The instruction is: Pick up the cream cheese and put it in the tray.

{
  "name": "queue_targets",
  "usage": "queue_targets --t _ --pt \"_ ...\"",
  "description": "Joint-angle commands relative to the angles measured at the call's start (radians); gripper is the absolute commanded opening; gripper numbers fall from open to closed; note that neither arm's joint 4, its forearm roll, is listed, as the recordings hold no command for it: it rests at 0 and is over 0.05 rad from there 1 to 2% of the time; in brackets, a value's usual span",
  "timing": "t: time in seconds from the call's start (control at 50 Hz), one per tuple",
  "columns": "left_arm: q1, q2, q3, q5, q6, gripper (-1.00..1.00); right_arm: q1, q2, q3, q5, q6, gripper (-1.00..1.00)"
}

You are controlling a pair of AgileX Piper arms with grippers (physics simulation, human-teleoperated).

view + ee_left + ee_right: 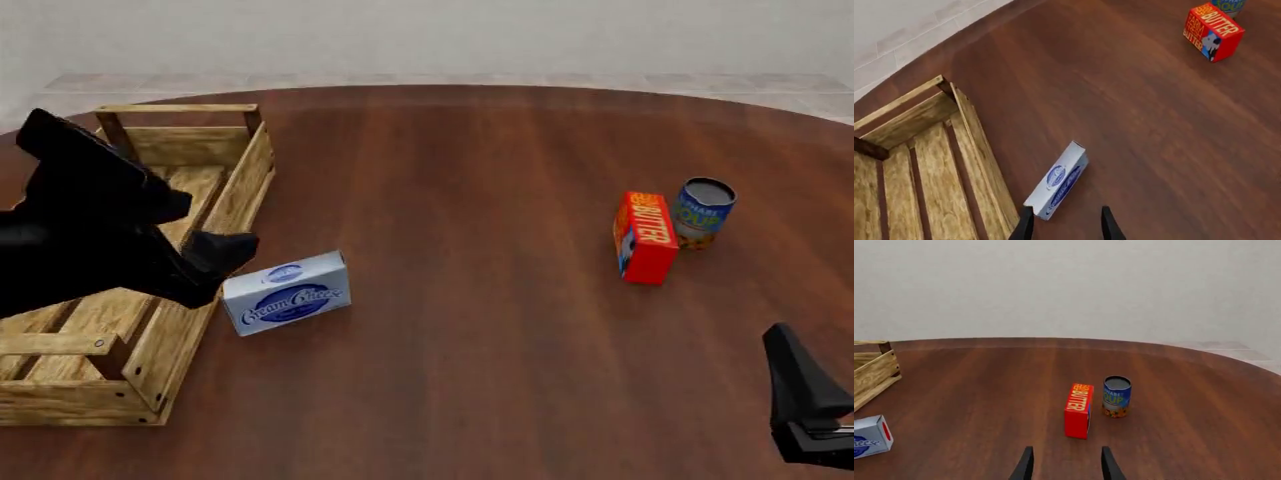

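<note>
Cream cheese point(286, 292): pale blue-white box, dark blue oval with white script, red patch on one end. Tray point(238, 192): light wood, visible grain, darker gaps between slats. Butter point(646, 237): red-orange box, yellow lettering, blue side. Can point(702, 212): blue label, yellow text, grey lid. Table point(494, 340): dark reddish-brown wood grain. Arms black.

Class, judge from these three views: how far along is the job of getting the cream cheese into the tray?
Done: nothing moved; the cream cheese stands on the table just outside the tray, which appears to hold nothing. In hand: the left claw is open right by the box, not yet closed on it. Left: grip, lift, place in the tray. The right claw is open and idle, facing the butter.
</note>
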Motion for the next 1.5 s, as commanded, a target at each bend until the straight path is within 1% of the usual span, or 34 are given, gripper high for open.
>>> queue_targets --t 0.02,0.04,0.1,0.18,0.26,0.32,0.4,0.44,0.48,0.58,0.6,0.64,0.66,0.68,0.72,0.76,0.78,0.8,0.82,0.88,0.92,1.02,1.04,1.08,1.1,1.14,1.16,1.24,1.28,1.3,1.34,1.42,1.46,1.5 --pt "-0.011 0.094 -0.022 0.044 0.052 1.00 0.000 0.000 0.001 -0.001 0.000 1.00" --pt "-0.006 0.100 -0.021 0.039 0.052 1.00 -0.001 0.003 0.000 0.000 0.004 1.00" --pt "0.006 0.127 -0.008 0.032 0.080 1.00 0.000 0.001 0.000 0.000 0.002 1.00" --pt "0.005 0.132 -0.017 0.037 0.075 1.00 0.000 -0.002 0.000 -0.001 -0.004 1.00" --pt "-0.001 0.152 -0.028 0.042 0.080 1.00 0.000 0.005 0.001 -0.002 0.005 1.00" --pt "-0.004 0.169 -0.033 0.030 0.095 1.00 0.000 -0.003 0.000 -0.001 -0.004 1.00" --pt "-0.004 0.179 -0.044 0.030 0.099 1.00 0.000 0.001 0.000 0.001 0.004 1.00" --pt "-0.001 0.191 -0.042 0.023 0.115 1.00 0.000 0.001 0.000 0.002 0.004 1.00" --pt "0.011 0.213 -0.038 0.013 0.146 1.00 0.000 -0.002 0.001 -0.001 -0.003 1.00" --pt "0.011 0.231 -0.054 0.001 0.138 1.00 0.000 0.004 0.002 -0.003 0.005 1.00" --pt "0.012 0.232 -0.052 -0.003 0.152 1.00 0.000 0.004 0.002 -0.002 0.004 1.00" --pt "0.023 0.248 -0.051 -0.024 0.157 1.00 0.000 0.000 0.001 0.000 0.001 1.00" --pt "0.018 0.235 -0.043 -0.036 0.189 1.00 0.000 -0.002 0.000 0.000 -0.003 1.00" --pt "0.027 0.242 -0.044 -0.045 0.198 1.00 0.000 -0.003 -0.001 0.001 -0.003 1.00" --pt "0.016 0.227 -0.042 -0.064 0.212 1.00 0.000 -0.001 0.000 0.003 0.003 1.00" --pt "0.040 0.249 -0.045 -0.090 0.223 1.00 0.000 0.001 0.000 0.001 0.004 1.00" --pt "0.051 0.253 -0.041 -0.106 0.241 1.00 0.000 0.003 0.001 -0.002 0.003 1.00" --pt "0.051 0.253 -0.040 -0.106 0.241 1.00 0.000 0.003 0.001 -0.002 0.003 1.00" --pt "0.041 0.248 -0.014 -0.140 0.279 1.00 0.000 -0.002 0.000 0.001 -0.001 1.00" --pt "0.033 0.236 -0.016 -0.156 0.275 1.00 0.000 0.000 0.001 0.000 0.001 1.00" --pt "0.039 0.240 -0.003 -0.174 0.298 1.00 0.000 0.003 0.001 -0.001 0.004 1.00" --pt "0.034 0.246 0.023 -0.211 0.321 1.00 0.000 -0.002 0.000 0.000 -0.002 1.00" --pt "0.026 0.241 0.040 -0.225 0.349 1.00 0.000 0.001 0.000 0.000 0.001 1.00" --pt "0.023 0.242 0.040 -0.228 0.343 1.00 0.000 0.002 0.001 -0.001 0.004 1.00" --pt "0.028 0.245 0.050 -0.246 0.369 1.00 0.000 0.001 0.001 -0.001 0.002 1.00" --pt "0.024 0.247 0.058 -0.254 0.385 1.00 0.000 0.000 0.001 -0.002 -0.001 1.00" --pt "0.015 0.245 0.071 -0.261 0.410 1.00 0.000 0.000 0.002 -0.004 -0.002 1.00" --pt "0.023 0.271 0.062 -0.259 0.416 1.00 0.000 0.003 0.001 -0.002 0.003 1.00" --pt "0.001 0.277 0.075 -0.247 0.428 1.00 0.000 -0.001 0.000 0.000 -0.002 1.00" --pt "0.021 0.312 0.068 -0.247 0.434 1.00 0.000 -0.001 0.000 0.000 -0.002 1.00" --pt "0.019 0.321 0.060 -0.238 0.421 1.00 0.000 0.001 0.001 0.000 0.003 1.00" --pt "0.039 0.354 0.046 -0.251 0.439 1.00 0.000 -0.001 0.002 -0.003 -0.003 1.00" --pt "0.043 0.381 0.028 -0.234 0.407 1.00 0.000 0.000 0.000 0.001 0.001 1.00" --pt "0.073 0.430 0.017 -0.225 0.404 1.00 0.000 0.000 0.000 0.002 0.002 1.00"
